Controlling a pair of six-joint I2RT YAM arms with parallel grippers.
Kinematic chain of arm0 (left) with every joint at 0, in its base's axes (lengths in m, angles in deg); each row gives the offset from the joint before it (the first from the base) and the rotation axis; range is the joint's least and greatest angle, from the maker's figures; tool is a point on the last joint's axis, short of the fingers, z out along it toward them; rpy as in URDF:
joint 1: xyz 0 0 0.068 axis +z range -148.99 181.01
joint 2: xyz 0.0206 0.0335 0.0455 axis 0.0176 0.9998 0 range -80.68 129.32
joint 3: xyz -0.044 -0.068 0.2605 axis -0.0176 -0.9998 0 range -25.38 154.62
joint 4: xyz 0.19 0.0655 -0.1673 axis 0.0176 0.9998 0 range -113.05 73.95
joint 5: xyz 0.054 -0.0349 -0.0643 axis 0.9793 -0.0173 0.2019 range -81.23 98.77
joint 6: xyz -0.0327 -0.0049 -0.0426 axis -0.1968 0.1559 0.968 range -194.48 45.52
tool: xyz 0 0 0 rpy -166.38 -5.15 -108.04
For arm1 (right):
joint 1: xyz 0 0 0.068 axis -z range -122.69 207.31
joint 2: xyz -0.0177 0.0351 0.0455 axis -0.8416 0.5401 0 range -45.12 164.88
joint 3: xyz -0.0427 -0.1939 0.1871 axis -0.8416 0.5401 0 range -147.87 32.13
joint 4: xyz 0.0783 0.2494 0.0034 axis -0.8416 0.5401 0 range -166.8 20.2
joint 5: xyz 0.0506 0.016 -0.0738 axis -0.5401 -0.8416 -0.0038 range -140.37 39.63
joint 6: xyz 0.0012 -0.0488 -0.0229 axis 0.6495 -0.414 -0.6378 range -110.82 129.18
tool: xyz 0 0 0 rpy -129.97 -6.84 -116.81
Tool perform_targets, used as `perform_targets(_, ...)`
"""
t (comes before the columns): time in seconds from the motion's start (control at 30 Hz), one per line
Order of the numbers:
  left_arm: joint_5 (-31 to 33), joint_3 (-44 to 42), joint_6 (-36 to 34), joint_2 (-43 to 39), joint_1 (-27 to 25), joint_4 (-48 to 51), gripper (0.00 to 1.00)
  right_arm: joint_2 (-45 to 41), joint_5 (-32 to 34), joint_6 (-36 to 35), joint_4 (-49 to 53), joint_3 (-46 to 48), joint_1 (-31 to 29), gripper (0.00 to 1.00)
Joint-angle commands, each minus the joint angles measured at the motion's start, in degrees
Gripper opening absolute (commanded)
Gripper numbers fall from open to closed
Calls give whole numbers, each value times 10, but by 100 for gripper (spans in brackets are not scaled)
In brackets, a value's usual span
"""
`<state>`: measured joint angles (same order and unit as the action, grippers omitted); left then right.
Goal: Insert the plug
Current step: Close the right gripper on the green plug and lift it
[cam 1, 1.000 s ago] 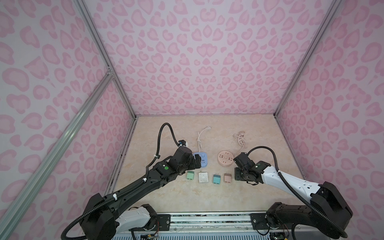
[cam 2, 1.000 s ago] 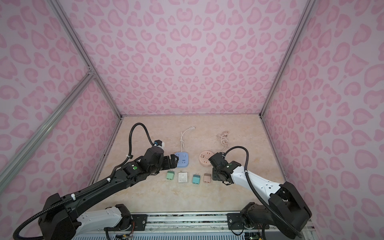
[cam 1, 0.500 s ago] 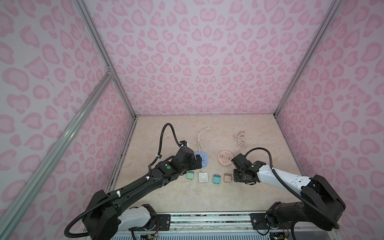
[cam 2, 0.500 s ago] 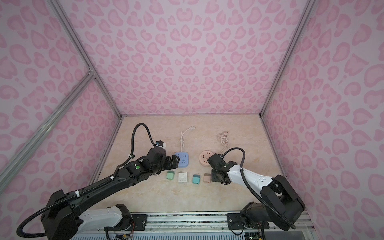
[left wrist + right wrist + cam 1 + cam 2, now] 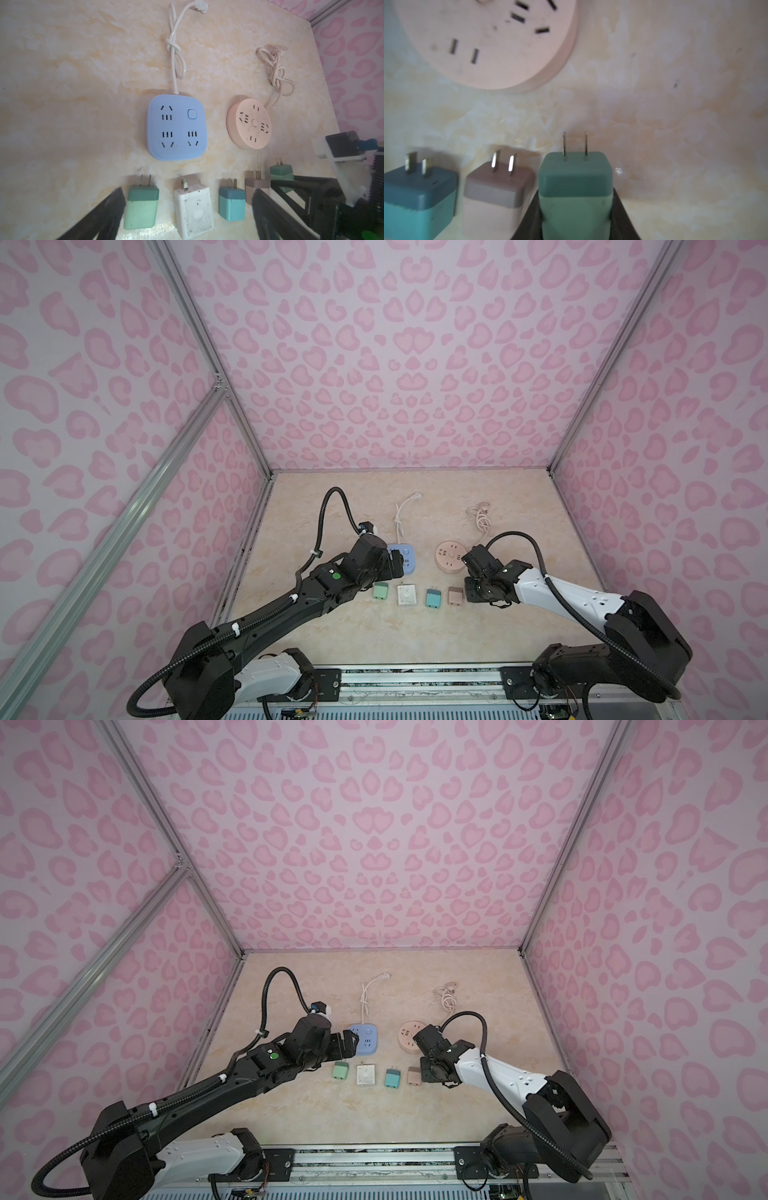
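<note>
A two-tone green plug (image 5: 575,187) sits between the black fingers (image 5: 529,218) of my right gripper (image 5: 575,207), which is shut on its body, prongs pointing toward the round pink socket (image 5: 483,41). The left wrist view shows this plug (image 5: 281,173) at the right end of the plug row. In both top views the right gripper (image 5: 478,593) (image 5: 432,1073) hides it. My left gripper (image 5: 397,566) (image 5: 188,193) is open and empty, hovering beside the blue power strip (image 5: 402,558) (image 5: 176,128).
A row of loose plugs lies on the marble floor: light green (image 5: 380,591), white (image 5: 406,595), teal (image 5: 433,598) and pinkish-brown (image 5: 454,596), the last right beside the held plug. Knotted cords (image 5: 399,514) (image 5: 480,518) run back from both sockets. Pink walls enclose the floor.
My right gripper has edged left to the row's right end and its jaws have come together on the green plug. The left arm has barely shifted and stays open.
</note>
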<state>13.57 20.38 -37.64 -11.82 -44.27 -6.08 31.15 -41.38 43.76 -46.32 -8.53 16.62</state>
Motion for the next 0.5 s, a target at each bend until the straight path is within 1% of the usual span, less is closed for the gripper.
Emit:
perform_targets(0.0,-25,15,-25,-2,1,21,97,-41,-19,-92,53,-36,-26,0)
perform_targets(0.03,-35,18,-29,-1,1,24,97,-54,-26,-111,64,-49,-36,0)
perform_targets(0.07,-48,20,-30,0,1,26,97,-67,-47,-138,70,-59,-43,0)
perform_targets(0.13,-80,22,-30,3,1,18,96,-86,-89,-170,77,-75,-53,0)
perform_targets(0.27,-188,-1,-13,6,1,-77,97,-112,-147,-207,64,-88,-70,0)
perform_targets(0.37,-244,-7,15,18,2,-126,95,-119,-145,-218,69,-104,-89,0)
perform_targets(0.47,-276,-11,38,24,2,-161,95,-120,-140,-226,64,-108,-107,0)
